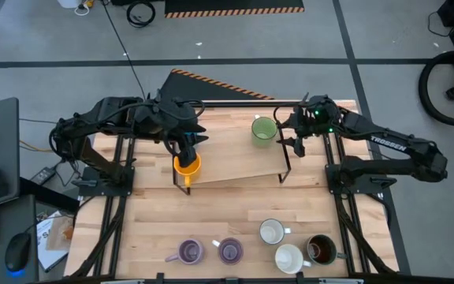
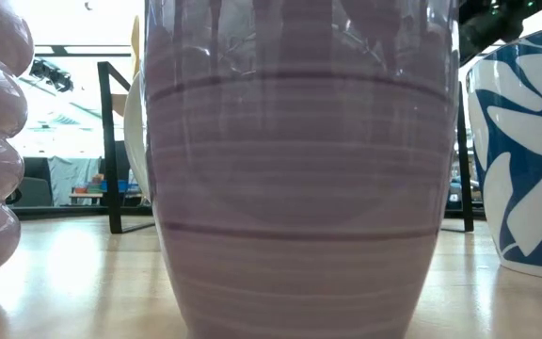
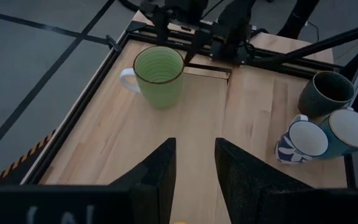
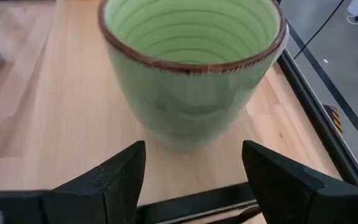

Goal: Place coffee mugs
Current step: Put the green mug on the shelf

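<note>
An orange mug sits upright under my left gripper, over the near left corner of a raised wooden shelf. The gripper is part open and holds nothing. A green mug stands on its base on the shelf's far right part. My right gripper is open just short of the green mug, one finger toward each side, touching nothing. Two purple mugs, two white ones and a dark brown one stand near the table's front edge. My left gripper is still, well above the orange mug, slanting down past it. The gripper's own body hides part of the mug. In the wrist view only a sliver of orange shows low between the fingers.
The shelf stands on thin black legs above the tabletop. In the low view a purple mug fills most of the picture, with a white mug with blue patterning to its right. Bare tabletop lies between the shelf and the front row of mugs.
</note>
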